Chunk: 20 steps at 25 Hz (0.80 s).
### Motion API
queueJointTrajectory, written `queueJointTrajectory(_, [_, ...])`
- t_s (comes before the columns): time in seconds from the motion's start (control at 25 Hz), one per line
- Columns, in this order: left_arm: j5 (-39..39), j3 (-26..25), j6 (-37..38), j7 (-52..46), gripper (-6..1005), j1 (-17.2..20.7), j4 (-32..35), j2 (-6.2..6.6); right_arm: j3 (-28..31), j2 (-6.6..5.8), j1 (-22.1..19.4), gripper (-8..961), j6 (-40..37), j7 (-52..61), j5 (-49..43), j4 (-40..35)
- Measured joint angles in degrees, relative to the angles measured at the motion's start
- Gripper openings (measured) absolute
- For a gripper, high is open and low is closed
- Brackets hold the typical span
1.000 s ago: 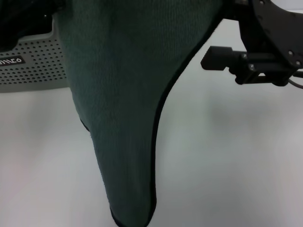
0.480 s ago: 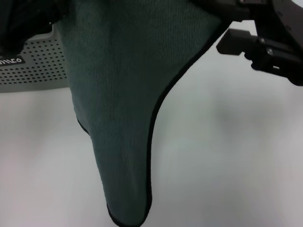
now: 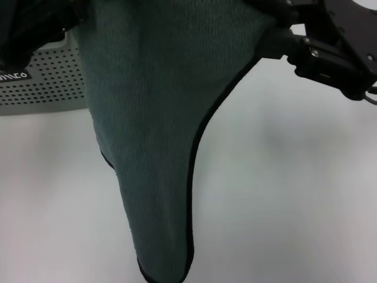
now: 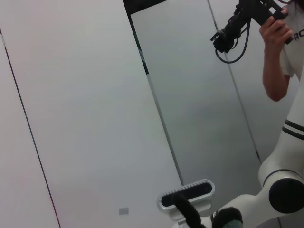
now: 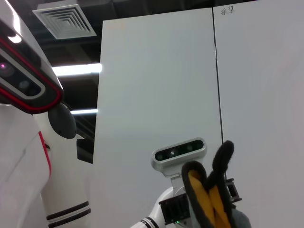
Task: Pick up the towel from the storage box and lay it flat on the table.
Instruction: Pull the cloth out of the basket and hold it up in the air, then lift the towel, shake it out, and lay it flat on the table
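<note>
Plain white smooth table: spans the scene below everything.

Dark green cloth towel with black bound edge: hanging in the air above the table, tapering to a point; a yellow fold shows in the right wrist view.

Pale grey-green perforated plastic storage box: behind, at left.

Right gripper: at the towel's upper right edge; grip cannot be told.

Left gripper: partly in view.

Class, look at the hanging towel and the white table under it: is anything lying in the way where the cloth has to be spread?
Nothing visible does. The towel hangs over bare table; the storage box sits behind, to the robot's left.
</note>
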Motion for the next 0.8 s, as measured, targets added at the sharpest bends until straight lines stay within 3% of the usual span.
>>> queueJointTrajectory(0.48, [0.29, -0.01, -0.01, 0.86, 74, 0.53, -0.68, -0.03, -0.88, 0.54, -0.31, 125, 2.16, -0.37, 0.61, -0.18])
queueJointTrajectory(0.8, [0.27, -0.09, -0.21, 5.96, 76, 1.79, -7.49, -0.46, -0.7, 0.1, -1.47, 29, 3.92, 0.02, 3.79, -1.93])
